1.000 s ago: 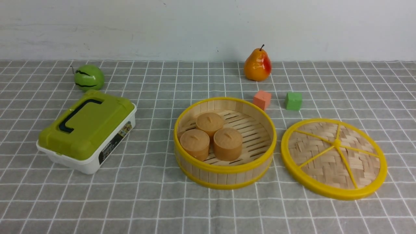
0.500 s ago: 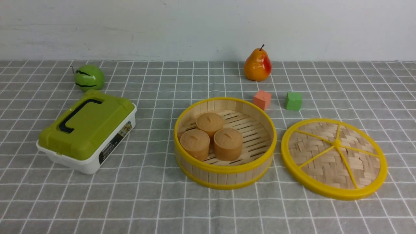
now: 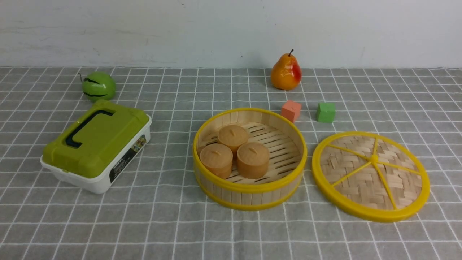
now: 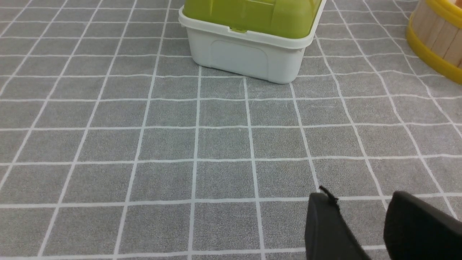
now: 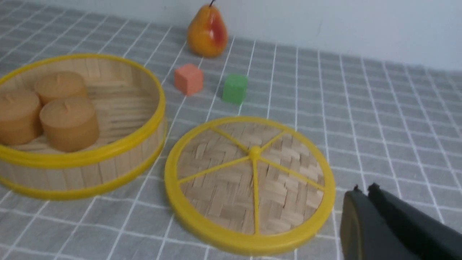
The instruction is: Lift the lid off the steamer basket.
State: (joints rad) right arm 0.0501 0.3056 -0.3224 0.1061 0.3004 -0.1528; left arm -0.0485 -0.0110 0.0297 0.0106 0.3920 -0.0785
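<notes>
The steamer basket (image 3: 249,187) stands uncovered mid-table with three brown buns (image 3: 234,148) inside; it also shows in the right wrist view (image 5: 83,169). The lid (image 3: 370,175) lies flat on the cloth just right of the basket, apart from it; it also shows in the right wrist view (image 5: 249,182). Neither arm shows in the front view. My left gripper (image 4: 361,204) is open and empty over bare cloth, near the white box. My right gripper (image 5: 365,189) is shut and empty, high above the table, well clear of the lid.
A white box with an olive-green lid (image 3: 95,144) sits left of the basket. A green striped fruit (image 3: 98,86) lies behind it. A pear (image 3: 286,72), an orange cube (image 3: 291,110) and a green cube (image 3: 326,112) stand behind the basket and lid.
</notes>
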